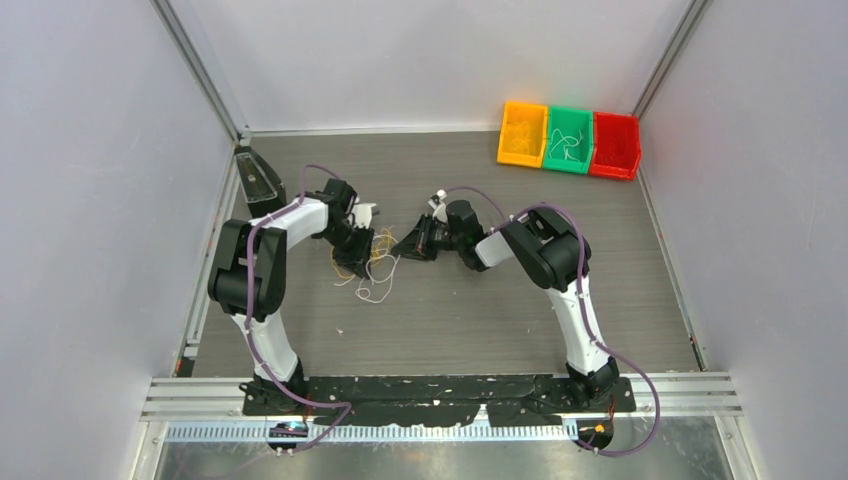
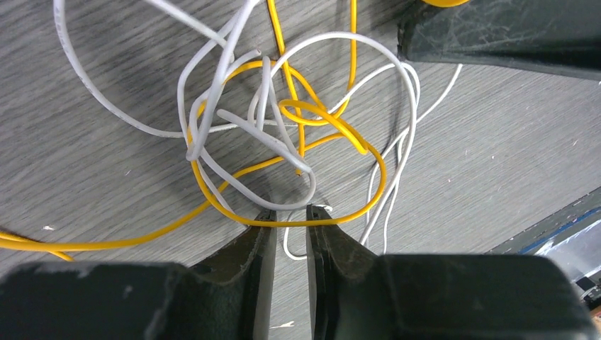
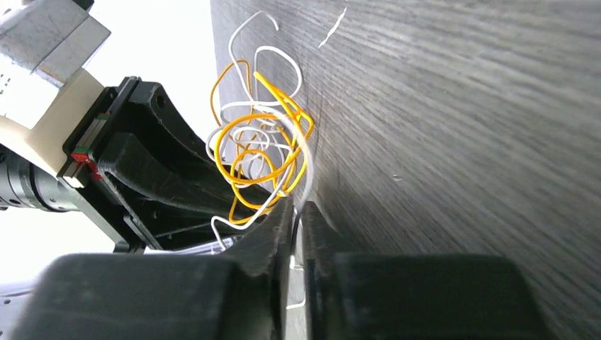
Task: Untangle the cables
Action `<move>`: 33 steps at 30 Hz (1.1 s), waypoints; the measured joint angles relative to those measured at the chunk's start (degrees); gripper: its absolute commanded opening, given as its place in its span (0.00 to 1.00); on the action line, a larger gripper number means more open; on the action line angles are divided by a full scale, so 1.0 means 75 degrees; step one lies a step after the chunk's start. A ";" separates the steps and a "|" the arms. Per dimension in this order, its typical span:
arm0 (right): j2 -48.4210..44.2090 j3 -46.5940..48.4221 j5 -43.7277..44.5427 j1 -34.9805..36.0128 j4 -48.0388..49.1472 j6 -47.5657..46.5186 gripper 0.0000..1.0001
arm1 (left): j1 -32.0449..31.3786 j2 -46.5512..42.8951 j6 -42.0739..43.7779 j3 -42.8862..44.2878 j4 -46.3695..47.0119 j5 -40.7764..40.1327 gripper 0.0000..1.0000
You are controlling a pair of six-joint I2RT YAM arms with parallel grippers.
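Observation:
The cables [image 1: 376, 264] lie as a small tangle of white and yellow-orange wires on the grey table between my two grippers; no red wire shows. In the left wrist view the tangle [image 2: 283, 127] lies just beyond my left gripper [image 2: 289, 214]. Its jaws stand a little apart, and a yellow loop [image 2: 354, 212] crosses over the fingertips. My left gripper [image 1: 360, 248] is at the tangle's left edge. My right gripper [image 1: 402, 247] is at its right edge. In the right wrist view the right gripper [image 3: 298, 205] is nearly closed, with a white wire [image 3: 305, 152] running into the narrow gap.
Three bins stand at the back right: orange [image 1: 523, 133], green [image 1: 568, 140] with white wires in it, and red [image 1: 615, 146]. A black box [image 1: 258, 178] sits at the left wall. Each gripper shows in the other's wrist view [image 2: 496, 32] [image 3: 142, 170].

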 measured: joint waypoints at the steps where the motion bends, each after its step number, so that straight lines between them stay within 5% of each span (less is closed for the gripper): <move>1: 0.0000 0.0006 0.0029 0.0000 0.0000 -0.0009 0.06 | 0.0000 0.0000 0.0003 0.0000 0.0000 0.0000 0.28; 9: -0.0437 -0.0114 0.0055 -0.0149 -0.0857 -0.0930 0.05 | 0.0242 -0.1017 0.0224 -0.0775 0.0326 0.0105 0.66; 15: -0.2098 -0.0131 -0.0382 -0.0475 -0.2626 -0.2859 0.06 | 0.1081 -0.3724 0.0895 -0.1396 0.1032 0.0242 0.75; 19: -0.2888 0.0455 -0.0816 -0.0452 -0.3611 -0.4264 0.05 | 0.1008 -0.4097 0.1189 -0.1314 0.2057 0.0968 0.85; 26: -0.3689 0.0898 -0.1492 -0.0423 -0.4948 -0.5974 0.05 | 0.0245 -0.3885 0.1606 -0.1405 0.4304 0.1810 0.82; 33: -0.4634 0.0965 -0.1979 -0.0379 -0.5386 -0.6406 0.05 | -0.0425 -0.3057 0.1620 -0.1518 0.6158 0.1853 0.51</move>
